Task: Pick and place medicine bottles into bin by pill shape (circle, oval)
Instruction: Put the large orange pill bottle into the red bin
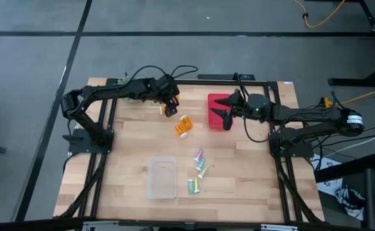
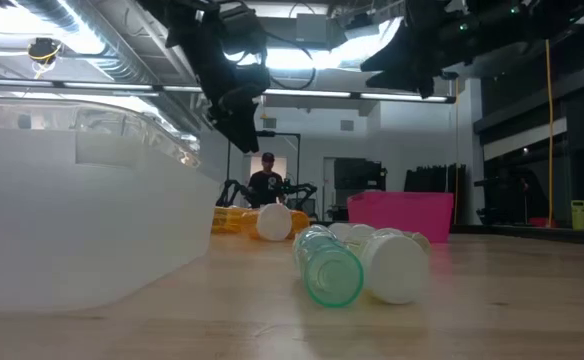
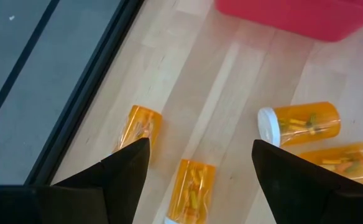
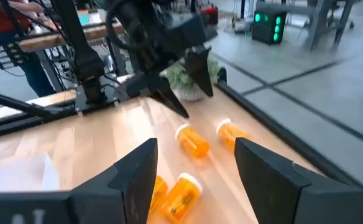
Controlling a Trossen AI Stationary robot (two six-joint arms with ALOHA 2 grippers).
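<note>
Several orange bottles with white caps lie on their sides on the wood: two [image 3: 138,127] [image 3: 192,190] below my left gripper and two [image 3: 299,122] [image 3: 343,158] toward the pink bin [image 1: 219,112]. In the high view they show as one pair [image 1: 165,110] and another [image 1: 183,126]. Four pastel bottles [image 1: 200,157] [image 1: 202,169] [image 1: 194,186] lie beside the clear bin [image 1: 162,177]. My left gripper [image 1: 169,106] [image 3: 200,146] is open above the far orange pair. My right gripper [image 1: 226,110] [image 4: 197,146] is open and empty over the pink bin.
A potted green plant stands behind my left gripper near the table's far edge. In the low view the clear bin's wall [image 2: 72,220] fills the left, with a green bottle [image 2: 330,268] and a white-capped one [image 2: 392,265] close by. A person [image 2: 267,182] sits beyond the table.
</note>
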